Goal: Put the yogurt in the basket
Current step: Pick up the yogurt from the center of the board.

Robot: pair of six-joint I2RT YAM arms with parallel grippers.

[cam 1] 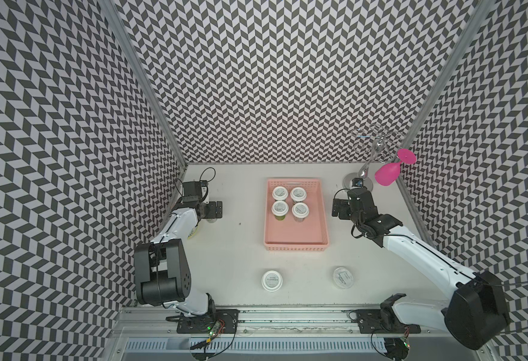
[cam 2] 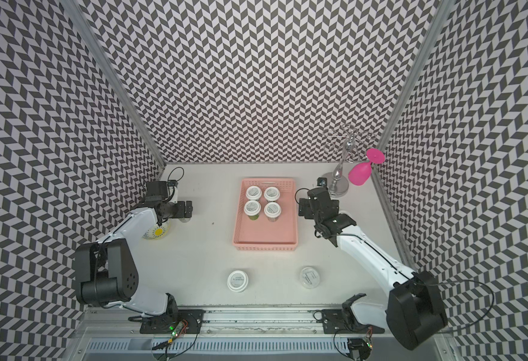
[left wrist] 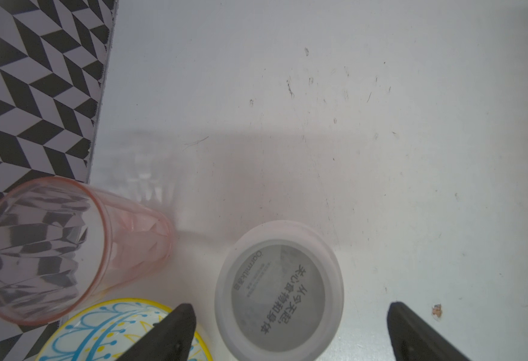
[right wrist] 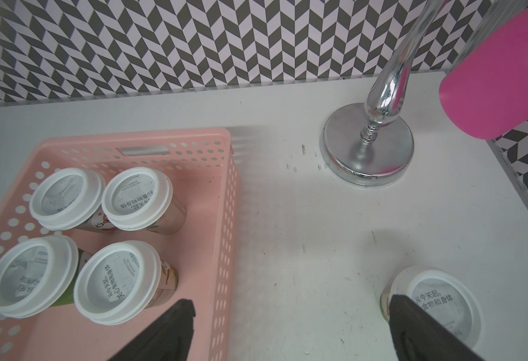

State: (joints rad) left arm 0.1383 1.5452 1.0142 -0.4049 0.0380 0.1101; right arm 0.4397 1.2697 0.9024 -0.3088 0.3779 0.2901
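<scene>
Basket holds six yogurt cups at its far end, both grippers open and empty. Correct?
Not six. The basket holds four yogurt cups, two by two at its far end, as both top views show. The left gripper and right gripper are open and empty, as stated.

The whole table (cam 1: 240,250) is viewed from high overhead in both top views, angled toward the back wall (cam 1: 287,78). The left wrist view is taken close above a yogurt cup (left wrist: 279,290) beside the tumbler (left wrist: 53,250). The basket (right wrist: 229,203) and chrome stand (right wrist: 367,153) are shared by the right wrist view, taken obliquely, and both top views.
</scene>
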